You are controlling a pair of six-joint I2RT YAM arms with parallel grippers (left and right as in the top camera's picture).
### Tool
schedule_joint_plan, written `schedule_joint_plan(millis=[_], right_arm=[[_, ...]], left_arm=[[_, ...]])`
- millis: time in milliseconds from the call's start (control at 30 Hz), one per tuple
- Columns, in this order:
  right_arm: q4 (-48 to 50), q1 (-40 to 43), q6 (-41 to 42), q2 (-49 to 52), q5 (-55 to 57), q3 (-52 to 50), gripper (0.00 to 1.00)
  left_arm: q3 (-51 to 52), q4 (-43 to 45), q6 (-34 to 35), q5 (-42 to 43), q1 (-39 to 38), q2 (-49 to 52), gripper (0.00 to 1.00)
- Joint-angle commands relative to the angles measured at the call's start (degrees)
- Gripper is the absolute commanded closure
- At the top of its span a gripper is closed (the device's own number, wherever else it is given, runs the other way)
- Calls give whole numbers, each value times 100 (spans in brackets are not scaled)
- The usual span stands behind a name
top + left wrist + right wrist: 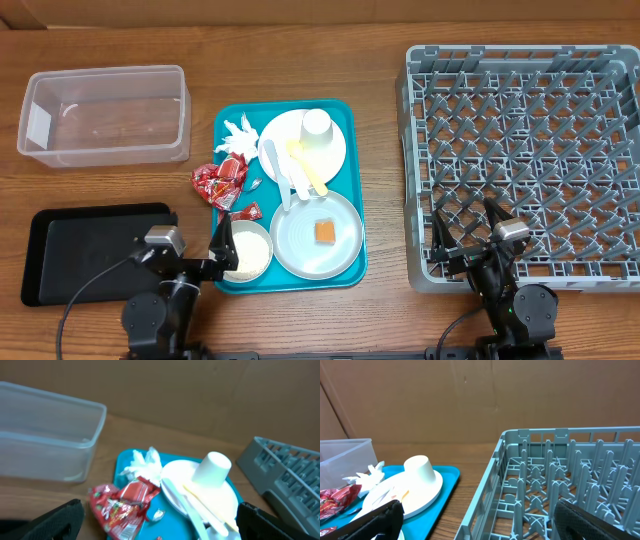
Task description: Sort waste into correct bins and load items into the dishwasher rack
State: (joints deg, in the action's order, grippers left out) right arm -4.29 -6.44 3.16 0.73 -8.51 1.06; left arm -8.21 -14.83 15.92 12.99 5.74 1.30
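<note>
The left gripper (160,522), wide open and empty, sits near the teal tray (350,175) (plates (288,130), cup (317,124), cutlery (300,176) and napkin (237,137) on it, wrappers (222,183) at its left edge). The right gripper (475,520), equally open and empty, sits at the near-left corner of the rack (520,110). The tub (105,71) and black tray (85,250) lie left of the teal tray.

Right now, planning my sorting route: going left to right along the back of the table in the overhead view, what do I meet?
clear tub → teal tray, carrying crumpled napkin then white cup → dishwasher rack
</note>
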Motion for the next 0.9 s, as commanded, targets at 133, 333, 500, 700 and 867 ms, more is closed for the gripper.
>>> schedule_joint_plan(millis=[133, 333, 500, 700, 867], right_arm=[[28, -31, -20, -57, 79, -59, 0], [28, -31, -20, -57, 79, -59, 0], [28, -31, -20, -57, 79, -59, 0], [28, -31, -20, -57, 79, -59, 0], [28, -31, -20, -57, 79, -59, 0]], left_arm=[[-1471, -1095, -376, -203, 24, 695, 0], [-2579, -1864, -420, -15, 24, 1941, 0], [-3633, -2855, -551, 299, 24, 3383, 0], [-4907, -4332, -855, 407, 22, 5082, 0], [-5311, -4944, -1104, 407, -46, 6159, 0]])
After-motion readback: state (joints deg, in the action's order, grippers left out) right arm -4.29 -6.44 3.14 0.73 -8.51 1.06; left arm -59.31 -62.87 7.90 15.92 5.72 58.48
